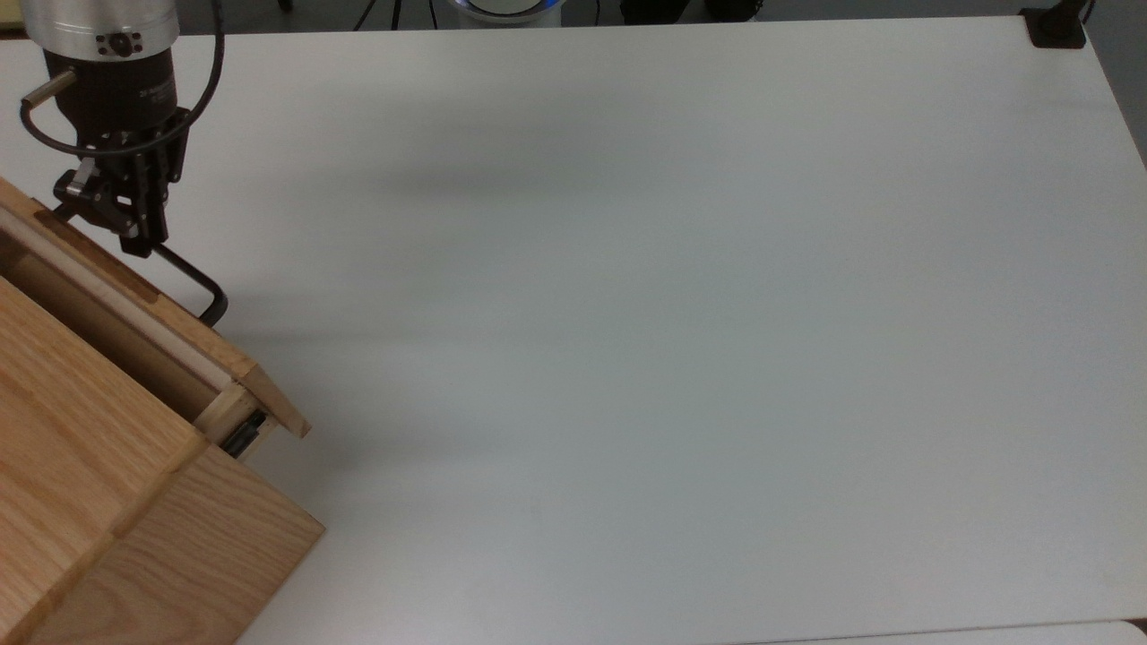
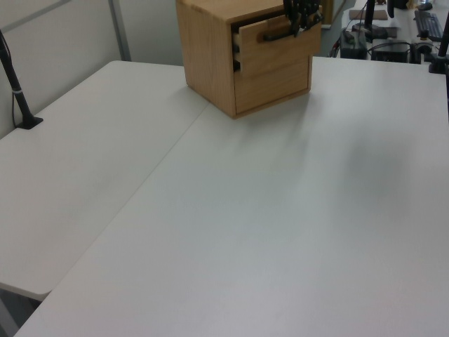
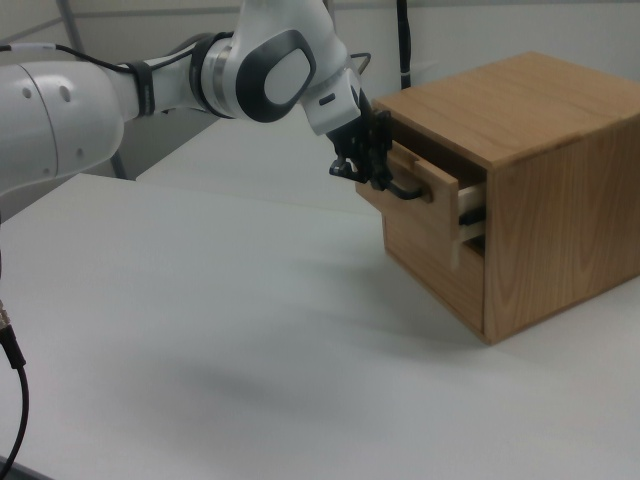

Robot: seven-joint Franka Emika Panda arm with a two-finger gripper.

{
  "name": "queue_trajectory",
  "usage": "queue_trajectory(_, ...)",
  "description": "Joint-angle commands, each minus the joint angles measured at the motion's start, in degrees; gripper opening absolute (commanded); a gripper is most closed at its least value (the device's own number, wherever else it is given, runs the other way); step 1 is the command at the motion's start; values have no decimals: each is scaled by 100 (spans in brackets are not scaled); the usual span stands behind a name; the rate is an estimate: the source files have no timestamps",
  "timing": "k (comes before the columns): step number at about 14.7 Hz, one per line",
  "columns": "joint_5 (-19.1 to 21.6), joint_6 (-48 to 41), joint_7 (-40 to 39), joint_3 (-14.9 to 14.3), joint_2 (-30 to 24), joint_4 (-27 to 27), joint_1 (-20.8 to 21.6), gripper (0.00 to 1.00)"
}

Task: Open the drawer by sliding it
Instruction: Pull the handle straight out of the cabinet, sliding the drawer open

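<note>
The oak cabinet (image 1: 90,484) stands at the top view's lower left. Its upper drawer (image 1: 184,336) sticks partly out, showing the hollow inside and a black side rail. My gripper (image 1: 134,235) is shut on the drawer's black bar handle (image 1: 195,279), near the handle's middle. In the left view the drawer (image 2: 280,55) juts out from the cabinet face, with the gripper (image 2: 302,20) on the handle (image 2: 272,34). The right view shows the gripper (image 3: 377,172) clamped on the handle (image 3: 404,191) in front of the drawer (image 3: 440,188).
The closed lower drawer (image 2: 273,83) sits below the open one. The white table (image 1: 672,313) stretches wide toward the top view's right. A black clamp (image 1: 1057,27) sits at its far right corner, and a black post (image 2: 17,91) at the left view's left. The arm (image 3: 150,90) reaches in from the right view's left.
</note>
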Motion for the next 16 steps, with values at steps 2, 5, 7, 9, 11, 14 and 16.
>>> queue_trajectory(2,-32,-576,-638,392,-395,-231,85,0)
queue_trajectory(5,-32,-1007,-841,621,-447,-230,50,0)
queue_trajectory(7,29,-1086,-1007,621,-483,-231,59,0)
queue_trajectory(9,29,-1192,-1165,665,-492,-222,59,0)
queue_trajectory(11,29,-1349,-1376,823,-492,-222,50,0)
queue_trajectory(14,38,-1491,-1500,841,-535,-213,59,0)
queue_trajectory(16,38,-1605,-1588,919,-562,-213,59,0)
